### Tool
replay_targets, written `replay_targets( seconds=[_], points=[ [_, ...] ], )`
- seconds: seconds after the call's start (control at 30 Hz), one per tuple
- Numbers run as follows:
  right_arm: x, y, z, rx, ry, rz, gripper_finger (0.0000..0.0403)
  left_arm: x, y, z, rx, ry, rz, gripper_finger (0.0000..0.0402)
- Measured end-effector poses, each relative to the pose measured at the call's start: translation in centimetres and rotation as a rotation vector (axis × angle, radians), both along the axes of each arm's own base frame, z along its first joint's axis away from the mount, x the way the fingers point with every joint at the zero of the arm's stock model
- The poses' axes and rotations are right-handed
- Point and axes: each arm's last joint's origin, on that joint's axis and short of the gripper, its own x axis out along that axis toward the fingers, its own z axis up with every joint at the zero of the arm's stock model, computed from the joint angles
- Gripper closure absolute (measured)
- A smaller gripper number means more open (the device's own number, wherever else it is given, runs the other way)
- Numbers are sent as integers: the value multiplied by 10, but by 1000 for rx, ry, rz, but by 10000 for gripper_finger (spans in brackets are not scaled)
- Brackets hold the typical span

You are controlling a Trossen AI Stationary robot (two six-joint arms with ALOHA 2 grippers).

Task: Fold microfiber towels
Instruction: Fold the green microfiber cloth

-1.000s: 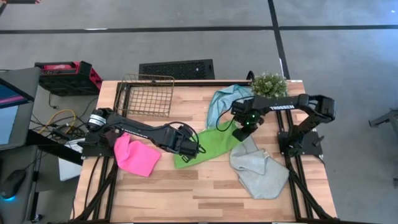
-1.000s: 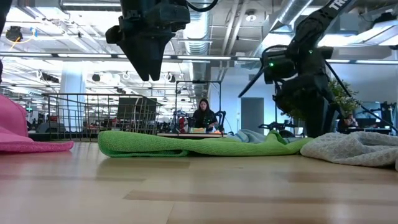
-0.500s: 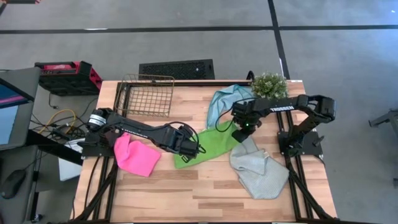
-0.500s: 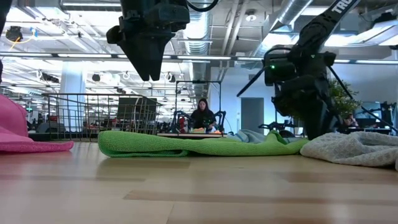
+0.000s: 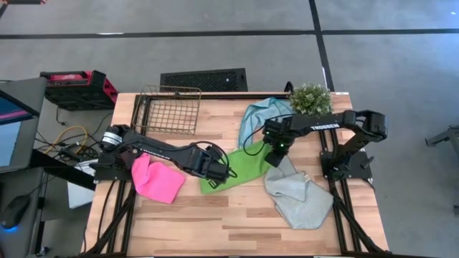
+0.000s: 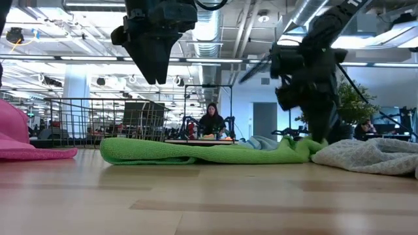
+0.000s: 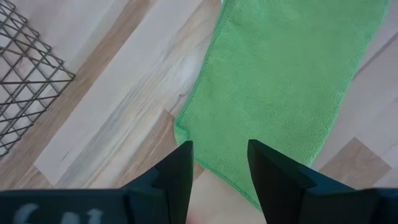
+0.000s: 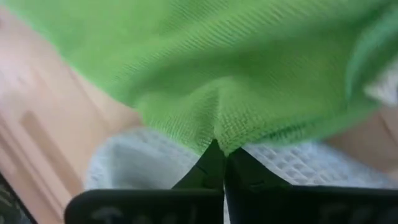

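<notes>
The bright green towel [image 5: 237, 168] lies spread in the middle of the table. My right gripper [image 5: 273, 155] is shut on its right end, next to the pale grey towel [image 5: 297, 195]. My left gripper [image 5: 224, 172] hangs open above the green towel's left end [image 7: 186, 127] without touching it; the low view shows it well above the cloth [image 6: 155, 75]. The pink towel [image 5: 158, 179] lies crumpled at the left. The teal towel [image 5: 257, 115] lies at the far side beside the plant. My right gripper pinches the green towel's right edge [image 8: 219, 134] between its two fingers, and the cloth puckers into a small bunch at the fingertips. The fingers slant down from above and from the table's right. The rest of the towel [image 6: 196, 151] lies flat on the table.
A wire basket [image 5: 168, 109] stands at the far left, and a small potted plant [image 5: 310, 97] at the far right. The grey towel covers the near right part of the table. Bare wood [image 5: 215, 222] lies along the near edge. A person sits in the room beyond.
My right gripper has shut on the green towel's right end, rolled a little, and shifted slightly toward the table's left. The towel's right end has bunched up at the fingers; the rest has stayed flat.
</notes>
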Motion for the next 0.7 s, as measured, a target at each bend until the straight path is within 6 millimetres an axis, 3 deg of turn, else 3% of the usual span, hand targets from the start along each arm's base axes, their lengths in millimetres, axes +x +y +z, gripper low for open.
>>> replay_targets(
  seconds=[0.3, 0.7],
  points=[
    [35, 12, 42, -39, -163, 72, 398, -5, -10, 5, -10, -21, 12, 255],
    [58, 20, 63, -31, -336, 19, 399, -34, -12, 49, -11, -167, 43, 255]
  ],
)
